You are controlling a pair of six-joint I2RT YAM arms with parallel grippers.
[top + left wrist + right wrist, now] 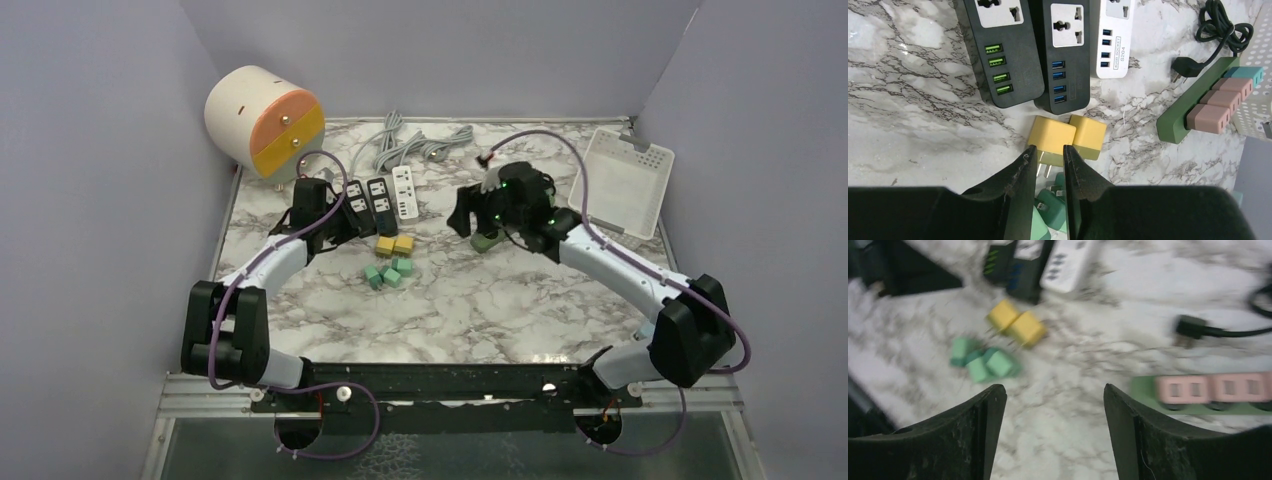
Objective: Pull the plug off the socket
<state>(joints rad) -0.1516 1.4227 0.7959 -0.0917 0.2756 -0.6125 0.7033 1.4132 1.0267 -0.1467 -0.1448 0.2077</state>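
Right claw spread wide; green socket holds three pink plugs.

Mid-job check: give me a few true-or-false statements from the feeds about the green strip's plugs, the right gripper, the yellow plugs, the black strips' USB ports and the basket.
1. The green strip has pink plugs seated in it. True.
2. The right gripper is shut on a plug. False: its jaws stand wide apart with nothing between them.
3. Two yellow plugs lie loose, side by side. True.
4. Both black strips have blue USB ports. False: one black strip has green ports, the other black strip has blue ones.
5. The white basket sits on the robot's left. False: it is at the far right.
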